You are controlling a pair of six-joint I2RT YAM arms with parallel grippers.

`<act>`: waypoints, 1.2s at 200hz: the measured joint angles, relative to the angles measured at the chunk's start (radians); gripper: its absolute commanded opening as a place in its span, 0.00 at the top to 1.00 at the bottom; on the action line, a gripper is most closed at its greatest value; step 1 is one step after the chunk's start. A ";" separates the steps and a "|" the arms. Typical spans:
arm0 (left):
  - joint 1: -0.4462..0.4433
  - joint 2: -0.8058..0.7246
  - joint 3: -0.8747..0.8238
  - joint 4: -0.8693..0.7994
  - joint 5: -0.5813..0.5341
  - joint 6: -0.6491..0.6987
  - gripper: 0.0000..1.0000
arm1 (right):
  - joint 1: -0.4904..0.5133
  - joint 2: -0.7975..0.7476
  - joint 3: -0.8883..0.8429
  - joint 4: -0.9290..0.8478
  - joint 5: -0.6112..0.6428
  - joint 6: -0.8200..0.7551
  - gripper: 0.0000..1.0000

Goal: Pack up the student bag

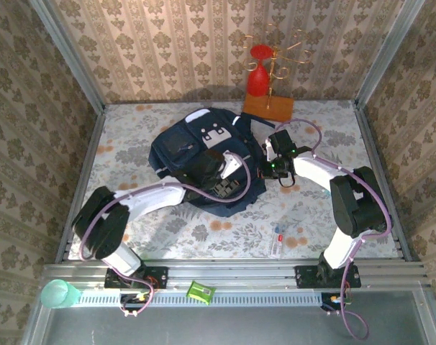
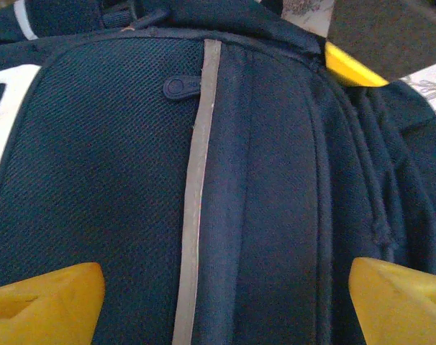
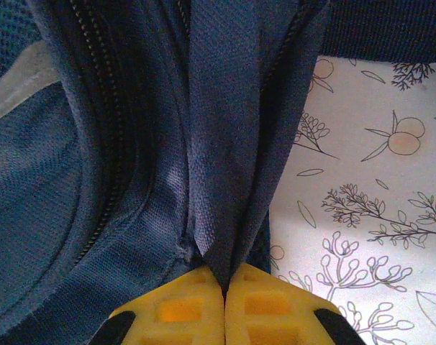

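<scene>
The student bag (image 1: 196,151), a dark navy backpack with a grey-white front patch, lies in the middle of the table. My left gripper (image 1: 226,172) hovers over its near right part. In the left wrist view its yellow fingers (image 2: 45,302) stand wide apart above the navy fabric and a pale stripe (image 2: 193,215), holding nothing. My right gripper (image 1: 265,167) is at the bag's right edge. In the right wrist view the yellow pads (image 3: 182,309) are shut on a raised fold of the bag's fabric (image 3: 225,144), beside an open zipper (image 3: 106,108).
A red vase and a wire stand on a wooden base (image 1: 268,106) are at the back. Small pens (image 1: 278,241) lie on the flowered cloth near the right arm's base. A green sharpener (image 1: 200,291) and a teal cup (image 1: 57,293) rest on the front rail.
</scene>
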 measured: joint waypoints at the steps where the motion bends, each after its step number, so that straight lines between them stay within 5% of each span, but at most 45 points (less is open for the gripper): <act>1: 0.000 0.002 0.002 -0.001 0.000 0.002 0.15 | 0.000 0.000 0.000 0.000 0.000 0.000 0.92; 41: 0.010 0.063 0.043 -0.048 -0.003 0.023 0.40 | 0.000 0.000 -0.002 0.003 0.000 0.000 0.91; 107: 0.076 0.004 0.045 -0.056 0.084 0.006 0.52 | -0.002 0.000 -0.002 0.004 -0.003 0.000 0.92; 144: 0.105 -0.005 0.045 -0.060 0.126 -0.011 0.73 | -0.004 0.000 -0.002 0.004 -0.008 0.001 0.87; 173: 0.113 -0.005 0.050 -0.072 0.156 -0.016 1.00 | -0.006 -0.014 -0.007 0.002 -0.013 0.006 0.66; 223: 0.134 -0.027 0.056 -0.080 0.179 -0.082 1.00 | -0.007 -0.207 -0.064 -0.079 0.153 0.041 0.19; 240: 0.139 -0.064 0.040 -0.061 0.181 -0.106 1.00 | -0.027 -0.268 -0.098 -0.112 0.247 0.056 0.12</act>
